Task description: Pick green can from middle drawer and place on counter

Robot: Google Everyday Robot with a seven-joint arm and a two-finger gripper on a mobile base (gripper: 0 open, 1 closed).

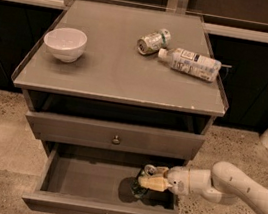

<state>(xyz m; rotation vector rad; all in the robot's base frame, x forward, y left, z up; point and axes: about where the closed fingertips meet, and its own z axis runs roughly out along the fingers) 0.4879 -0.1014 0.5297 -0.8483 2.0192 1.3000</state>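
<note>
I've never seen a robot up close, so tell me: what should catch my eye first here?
First, the white arm on the right, with its tool down in the open drawer, right at a dark green can. Above, on the counter, a white bowl sits at the left, while a pale can and a bottle lie on their sides at the back right.
</note>
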